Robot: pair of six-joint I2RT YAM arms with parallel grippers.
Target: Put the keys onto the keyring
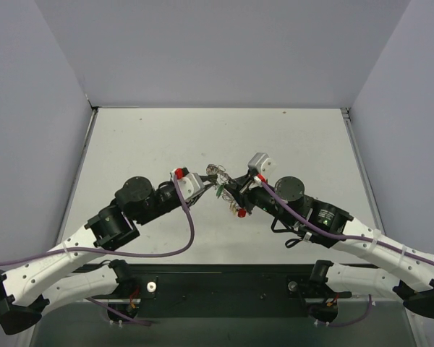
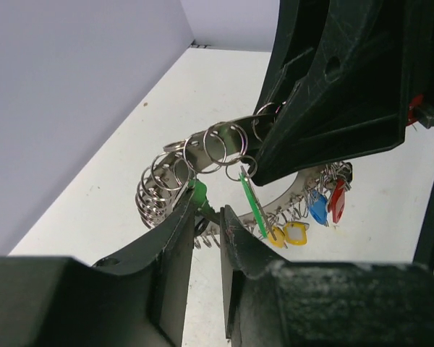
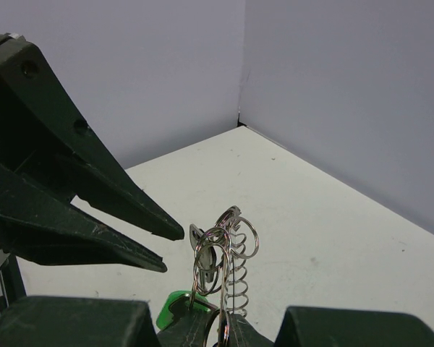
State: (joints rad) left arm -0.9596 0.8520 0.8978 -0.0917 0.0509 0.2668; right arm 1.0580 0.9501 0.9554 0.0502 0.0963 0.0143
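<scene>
The keyring (image 2: 202,148) is a grey metal band strung with many small wire rings, and it is held above the table. It also shows in the top view (image 1: 217,172). My right gripper (image 3: 220,331) is shut on its band and rings. Blue (image 2: 317,208), red (image 2: 338,202) and yellow keys (image 2: 295,233) hang from it, along with a thin green tag (image 2: 253,206). A green key head (image 3: 177,307) sits beside the right fingers. My left gripper (image 2: 210,210) is narrowly open, its tips right at that green key head (image 2: 196,194) with nothing clamped between them.
Both arms meet over the middle of the white table (image 1: 152,144). Grey walls close off the left, back and right. The left gripper's pointed fingers (image 3: 130,210) sit close to the left of the rings in the right wrist view.
</scene>
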